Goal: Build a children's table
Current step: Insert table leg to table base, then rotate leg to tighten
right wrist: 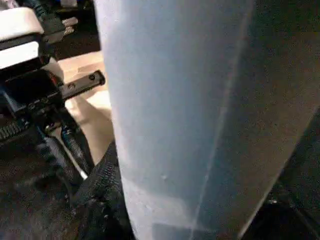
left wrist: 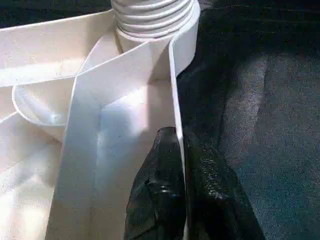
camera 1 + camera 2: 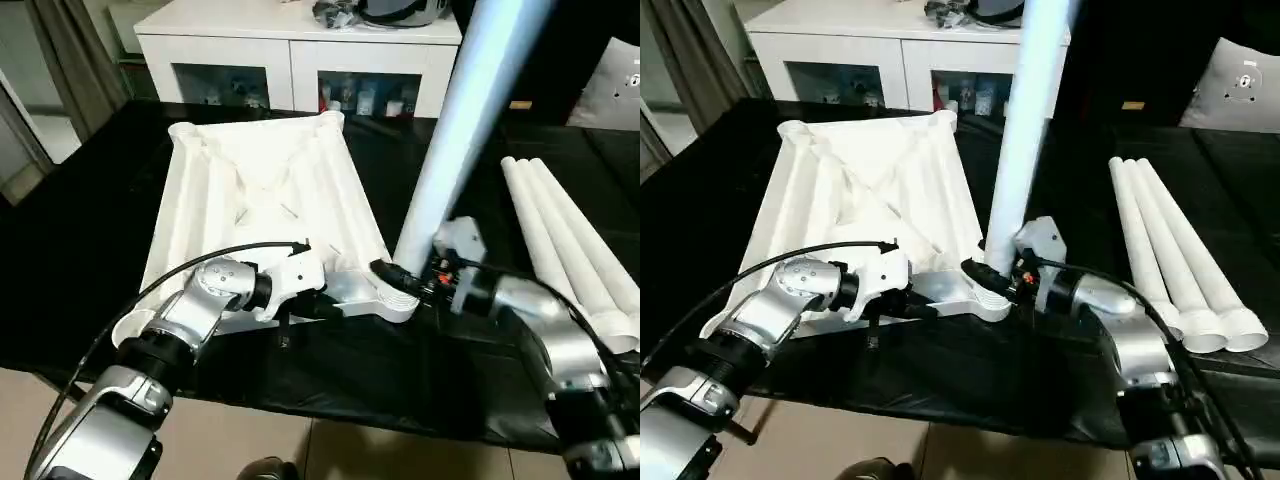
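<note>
Pinched shut on the near rim of the white plastic tabletop [image 3: 262,190], the left gripper [image 2: 181,150] had one black finger on each side of the thin edge wall, close to the near right corner post [image 3: 385,298]. That tabletop lay upside down on the black-covered work table [image 3: 80,250], left of centre in the head views, its ribbed underside facing up and its far edge toward the white cabinet [image 3: 290,45] at the top of the frame. At lower right, the right gripper [image 3: 412,277] was clasped around the foot of a long white tubular leg [image 3: 455,140], which stood at that same corner post and leaned up to the upper right, running out of the top of the frame. From the left wrist, the ribbed post of the tabletop showed at the corner. Three more white tubular legs [image 3: 565,240] lay side by side on the black cover at the right, flared ends nearest the robot.
</note>
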Motion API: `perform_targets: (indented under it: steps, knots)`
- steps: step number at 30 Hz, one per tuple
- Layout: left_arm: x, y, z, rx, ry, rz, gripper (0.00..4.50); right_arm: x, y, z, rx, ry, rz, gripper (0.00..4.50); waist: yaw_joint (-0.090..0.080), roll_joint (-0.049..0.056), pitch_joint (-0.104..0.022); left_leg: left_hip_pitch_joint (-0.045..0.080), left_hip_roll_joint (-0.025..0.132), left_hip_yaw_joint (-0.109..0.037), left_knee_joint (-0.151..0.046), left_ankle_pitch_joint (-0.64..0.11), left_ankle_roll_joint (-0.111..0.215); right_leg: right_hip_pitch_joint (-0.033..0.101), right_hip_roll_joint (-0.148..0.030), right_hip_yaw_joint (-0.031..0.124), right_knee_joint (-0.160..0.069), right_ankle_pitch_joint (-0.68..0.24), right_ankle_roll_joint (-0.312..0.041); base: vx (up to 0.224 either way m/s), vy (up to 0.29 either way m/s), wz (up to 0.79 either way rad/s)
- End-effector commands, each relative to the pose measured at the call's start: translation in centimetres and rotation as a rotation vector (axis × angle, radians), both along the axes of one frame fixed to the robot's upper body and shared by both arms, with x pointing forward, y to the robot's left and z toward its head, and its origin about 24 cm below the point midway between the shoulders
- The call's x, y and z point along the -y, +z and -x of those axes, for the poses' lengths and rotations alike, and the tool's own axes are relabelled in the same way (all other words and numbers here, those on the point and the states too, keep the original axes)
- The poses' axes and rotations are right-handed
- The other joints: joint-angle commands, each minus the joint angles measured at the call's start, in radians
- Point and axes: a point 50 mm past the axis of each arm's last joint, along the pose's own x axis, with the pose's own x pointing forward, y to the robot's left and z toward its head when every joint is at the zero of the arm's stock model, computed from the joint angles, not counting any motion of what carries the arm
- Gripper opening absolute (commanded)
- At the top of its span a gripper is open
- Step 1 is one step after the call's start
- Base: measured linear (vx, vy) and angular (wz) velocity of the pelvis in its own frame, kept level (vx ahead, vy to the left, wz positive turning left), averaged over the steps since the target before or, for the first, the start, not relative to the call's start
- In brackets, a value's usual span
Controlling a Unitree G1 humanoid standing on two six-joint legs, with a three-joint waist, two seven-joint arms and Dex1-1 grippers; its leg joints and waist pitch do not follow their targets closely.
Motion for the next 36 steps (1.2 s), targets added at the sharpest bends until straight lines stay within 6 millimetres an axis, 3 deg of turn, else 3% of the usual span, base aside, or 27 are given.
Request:
perform_targets:
  steps: [1,12,13,14,16,19,20,21,22,23,24,26,30,32,36]
  knots:
    - [-0.4,1.4,-0.7,0.06,-0.046,-0.042,0.0,0.9,-4.2,1.5,-0.21,0.014,0.131,1.91,0.001,-0.003,-0.053,0.046,0.1,-0.047,-0.095,-0.411,-0.025,0.005,-0.093,0.035,-0.088,-0.143,-0.231,0.0,0.0,0.0]
    - [-0.5,1.8,-1.5,0.077,-0.052,-0.063,0.0,0.7,-4.4,1.8,-0.235,0.038,0.105,1.91,0.002,-0.006,-0.056,0.042,0.101,-0.044,-0.091,-0.355,0.009,0.011,-0.093,0.032,-0.082,-0.055,-0.252,0.0,0.0,0.0]
    - [-0.6,1.8,-1.5,0.072,-0.052,-0.061,0.0,0.7,-4.4,1.7,-0.235,0.025,0.099,1.91,0.002,-0.006,-0.057,0.043,0.101,-0.044,-0.091,-0.358,0.009,0.011,-0.093,0.032,-0.082,-0.058,-0.253,0.0,0.0,0.0]
    - [-0.6,1.7,-1.4,0.064,-0.052,-0.056,0.0,0.7,-4.4,1.7,-0.235,0.009,0.09,1.91,0.003,0.003,-0.056,0.044,0.102,-0.045,-0.091,-0.369,0.004,0.009,-0.094,0.032,-0.081,-0.067,-0.255,0.0,0.0,0.0]
    - [-0.6,1.5,-1.2,0.038,-0.025,-0.032,0.0,0.8,-4.5,1.6,-0.232,-0.052,0.081,1.91,0.001,-0.003,-0.055,0.045,0.102,-0.045,-0.095,-0.384,-0.005,0.009,-0.093,0.033,-0.082,-0.077,-0.256,0.0,0.0,0.0]
    - [-0.6,1.2,-1.0,-0.004,0.081,0.02,0.0,0.9,-4.7,1.1,-0.214,-0.208,0.101,1.91,-0.004,-0.001,-0.049,0.048,0.103,-0.048,-0.102,-0.437,-0.033,0.003,-0.094,0.035,-0.086,-0.154,-0.247,0.0,0.0,0.0]
    - [-0.2,0.9,-0.6,-0.043,0.156,0.046,0.0,1.0,-5.0,0.7,-0.21,-0.332,0.113,1.91,-0.009,-0.002,-0.042,0.048,0.099,-0.052,-0.105,-0.493,-0.051,0.001,-0.097,0.036,-0.094,-0.248,-0.231,0.0,0.0,0.0]
    - [0.1,0.8,-0.4,-0.055,0.187,0.061,0.0,0.9,-5.1,0.6,-0.208,-0.365,0.112,1.91,-0.013,-0.002,-0.039,0.049,0.102,-0.055,-0.11,-0.514,-0.068,0.002,-0.098,0.038,-0.093,-0.285,-0.224,0.0,0.0,0.0]
    - [0.6,0.7,-0.1,-0.07,0.226,0.079,0.0,0.9,-5.2,0.5,-0.205,-0.405,0.11,1.91,-0.021,-0.002,-0.03,0.055,0.099,-0.06,-0.111,-0.588,-0.094,-0.007,-0.104,0.039,-0.105,-0.415,-0.199,0.0,0.0,0.0]
    - [1.1,0.6,0.1,-0.078,0.256,0.087,0.0,0.8,-5.3,0.4,-0.206,-0.438,0.104,1.91,-0.026,-0.004,-0.029,0.069,0.098,-0.066,-0.109,-0.648,-0.114,-0.017,-0.105,0.042,-0.116,-0.514,-0.168,0.0,0.0,0.0]
    - [2.0,0.6,0.5,-0.081,0.282,0.095,0.0,0.6,-5.4,0.0,-0.214,-0.494,0.092,1.91,-0.03,-0.004,-0.029,0.069,0.096,-0.069,-0.109,-0.658,-0.116,-0.018,-0.104,0.042,-0.12,-0.537,-0.153,0.0,0.0,0.0]
    - [3.8,1.1,1.1,-0.088,0.308,0.127,0.0,0.4,-5.7,-0.6,-0.235,-0.59,0.094,1.91,-0.041,-0.001,-0.032,0.058,0.094,-0.073,-0.119,-0.638,-0.12,-0.011,-0.096,0.036,-0.119,-0.49,-0.135,0.0,0.0,0.0]
    - [5.4,1.8,1.5,-0.086,0.323,0.147,0.0,0.2,-5.9,-1.4,-0.273,-0.688,0.077,1.91,-0.045,-0.003,-0.035,0.066,0.091,-0.065,-0.12,-0.625,-0.118,-0.016,-0.089,0.037,-0.128,-0.415,-0.13,0.0,0.0,0.0]
    - [5.4,1.9,1.5,-0.079,0.342,0.124,0.0,0.1,-6.0,-1.6,-0.283,-0.697,0.094,1.91,-0.049,-0.01,-0.035,0.06,0.089,-0.063,-0.119,-0.606,-0.105,-0.015,-0.09,0.037,-0.128,-0.399,-0.132,0.0,0.0,0.0]
    - [4.7,1.9,1.5,-0.049,0.374,0.08,0.0,-0.1,-6.1,-1.7,-0.284,-0.702,0.121,1.91,-0.054,-0.011,-0.037,0.058,0.09,-0.061,-0.121,-0.596,-0.104,-0.013,-0.085,0.036,-0.125,-0.346,-0.133,0.0,0.0,0.0]
